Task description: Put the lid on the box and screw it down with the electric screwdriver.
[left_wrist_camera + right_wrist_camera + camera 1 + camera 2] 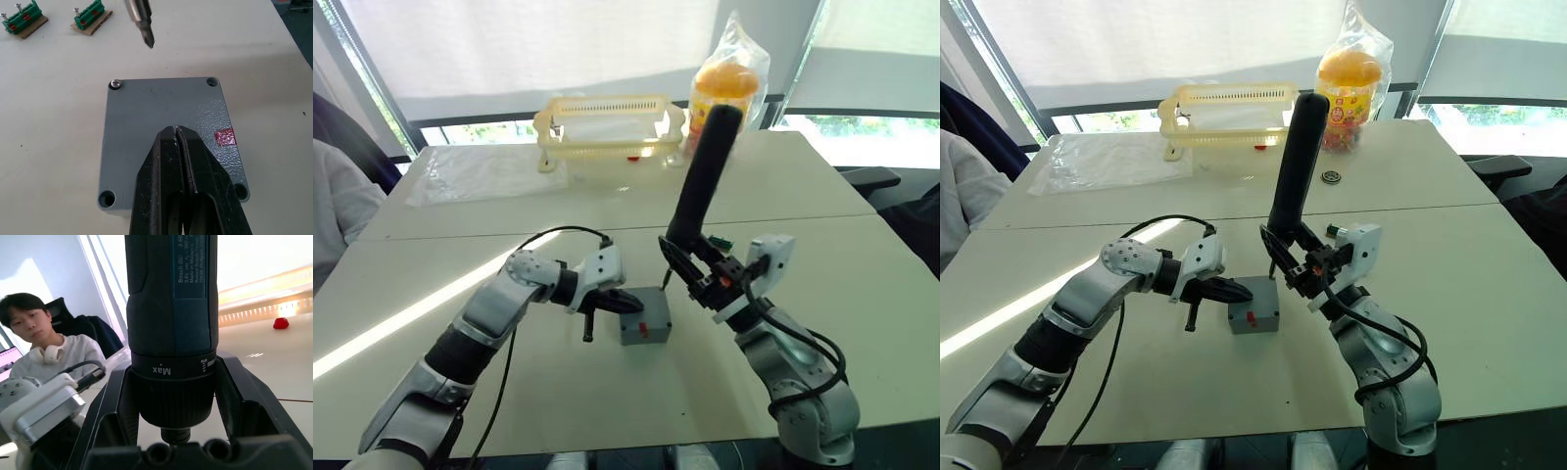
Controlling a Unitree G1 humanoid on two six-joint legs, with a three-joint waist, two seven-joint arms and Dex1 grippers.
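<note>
The grey-blue box (646, 325) stands on the table near its front, a red mark (225, 137) on one side. The lid (161, 105) lies flat on top of it, with one screw (115, 84) in a corner hole; the other corner holes that show are bare. My left gripper (176, 129) is shut, with its tips over the middle of the lid. My right gripper (695, 266) is shut on the electric screwdriver (705, 171), a long black tool that leans slightly. Its bit (145, 34) hangs above the table just beyond the box's far edge.
A yellow basket (607, 127) and a bagged jar of sweets (729, 93) stand at the table's far side, with a clear plastic bag (484, 171) to their left. Two green terminal blocks (90, 19) lie beyond the box. A person (34, 328) sits at the left.
</note>
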